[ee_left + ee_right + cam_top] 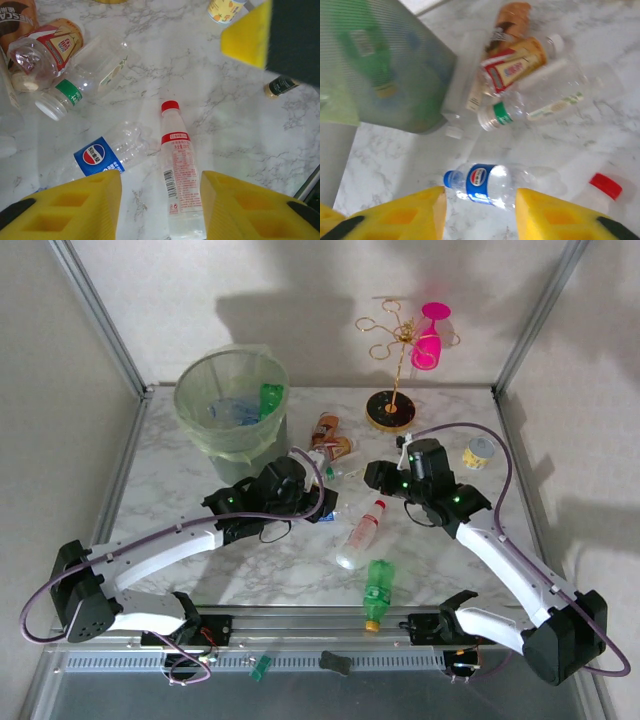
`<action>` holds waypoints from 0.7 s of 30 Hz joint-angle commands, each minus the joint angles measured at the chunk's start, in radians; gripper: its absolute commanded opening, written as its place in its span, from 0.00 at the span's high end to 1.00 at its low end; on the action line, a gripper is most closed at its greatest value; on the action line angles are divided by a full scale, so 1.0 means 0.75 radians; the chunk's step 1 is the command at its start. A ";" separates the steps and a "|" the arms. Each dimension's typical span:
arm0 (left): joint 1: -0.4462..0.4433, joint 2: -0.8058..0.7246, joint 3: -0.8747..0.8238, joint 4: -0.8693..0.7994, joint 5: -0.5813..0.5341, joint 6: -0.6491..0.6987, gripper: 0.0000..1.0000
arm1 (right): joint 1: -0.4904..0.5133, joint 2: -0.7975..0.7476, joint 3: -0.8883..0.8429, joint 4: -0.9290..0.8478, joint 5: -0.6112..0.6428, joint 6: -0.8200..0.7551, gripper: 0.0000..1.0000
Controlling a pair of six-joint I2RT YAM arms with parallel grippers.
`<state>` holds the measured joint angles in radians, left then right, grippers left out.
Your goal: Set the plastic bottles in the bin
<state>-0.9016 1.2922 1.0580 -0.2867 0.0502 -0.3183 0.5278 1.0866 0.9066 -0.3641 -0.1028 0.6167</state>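
The pale green bin point(196, 405) stands at the back left with a green bottle point(271, 400) inside it. In the middle of the table lie a clear Pepsi bottle point(495, 183), a red-capped bottle point(181, 170) and a green-collared clear bottle point(85, 75). Another green bottle point(378, 590) lies near the front edge. My left gripper point(160, 176) is open high over the table, and the red-capped bottle lies loose below its fingers. Over the Pepsi bottle hovers my right gripper point(480, 194), open and gripping nothing.
Brown coffee bottles point(326, 433) and more clear bottles are piled right of the bin. A gold wire stand point(392, 405) with a pink cup point(430, 335) is at the back. A small yellow can point(480, 452) sits at the right.
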 commanded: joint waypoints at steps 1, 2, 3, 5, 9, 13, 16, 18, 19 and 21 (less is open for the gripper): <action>-0.001 -0.029 -0.018 0.021 -0.054 -0.031 0.52 | 0.012 -0.011 -0.019 -0.087 0.114 0.084 0.54; 0.004 -0.032 -0.016 0.015 -0.066 -0.035 0.52 | 0.013 -0.006 -0.015 -0.105 0.104 0.101 0.52; 0.011 -0.037 -0.016 0.007 -0.071 -0.038 0.51 | 0.013 -0.004 -0.018 -0.127 0.092 0.128 0.51; 0.030 -0.049 -0.015 -0.010 -0.072 -0.040 0.50 | 0.052 -0.003 -0.039 -0.152 0.035 0.129 0.43; 0.077 -0.094 -0.025 -0.051 -0.085 -0.023 0.49 | 0.310 0.085 -0.019 -0.367 0.132 0.112 0.31; 0.129 -0.138 -0.050 -0.057 -0.096 -0.011 0.48 | 0.583 0.181 -0.019 -0.527 0.227 0.186 0.22; 0.160 -0.166 -0.045 -0.060 -0.086 -0.005 0.48 | 0.689 0.218 -0.095 -0.511 0.156 0.237 0.09; 0.170 -0.181 -0.043 -0.056 -0.081 -0.003 0.48 | 0.739 0.249 -0.155 -0.451 0.106 0.260 0.06; 0.172 -0.188 -0.042 -0.054 -0.079 -0.003 0.48 | 0.759 0.272 -0.176 -0.418 0.086 0.264 0.06; 0.184 -0.193 -0.046 -0.048 -0.070 -0.003 0.48 | 0.776 0.347 -0.206 -0.340 0.092 0.277 0.07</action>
<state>-0.7750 1.1721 1.0302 -0.3153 0.0025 -0.3298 1.0882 1.2907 0.7834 -0.6643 -0.0223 0.7826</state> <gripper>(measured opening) 0.521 0.934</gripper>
